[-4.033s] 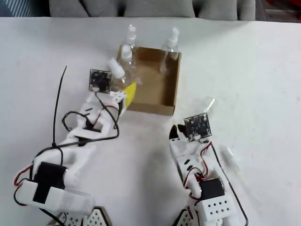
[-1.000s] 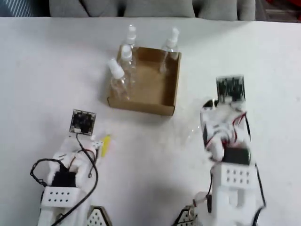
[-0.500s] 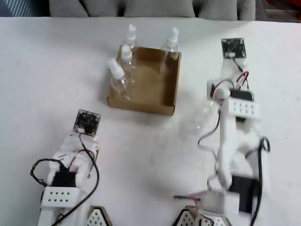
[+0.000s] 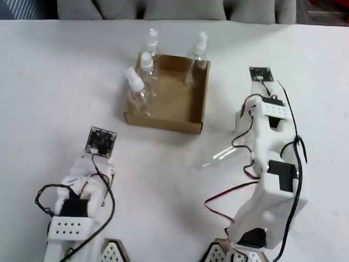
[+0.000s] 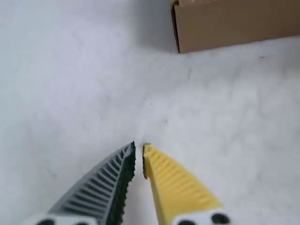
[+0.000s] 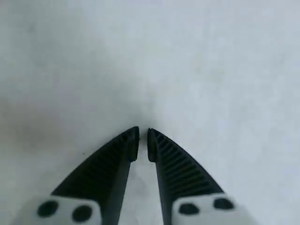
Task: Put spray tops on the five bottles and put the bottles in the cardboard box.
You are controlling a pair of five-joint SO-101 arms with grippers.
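We record: cardboard box [image 4: 163,124] holding four spray-topped bottles [image 4: 133,82]; left gripper [image 5: 139,151] before it, right gripper [image 6: 143,138] beside it (both pressed together, empty); white table [image 4: 54,71]; grey cushions [image 4: 180,8] beyond the box.

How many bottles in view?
5. Four capped bottles stand at the cardboard box: one far-left corner, two along its left wall, one far-right corner. The fifth, faint and clear, lies on the table off its near-right corner. None obviously hidden.
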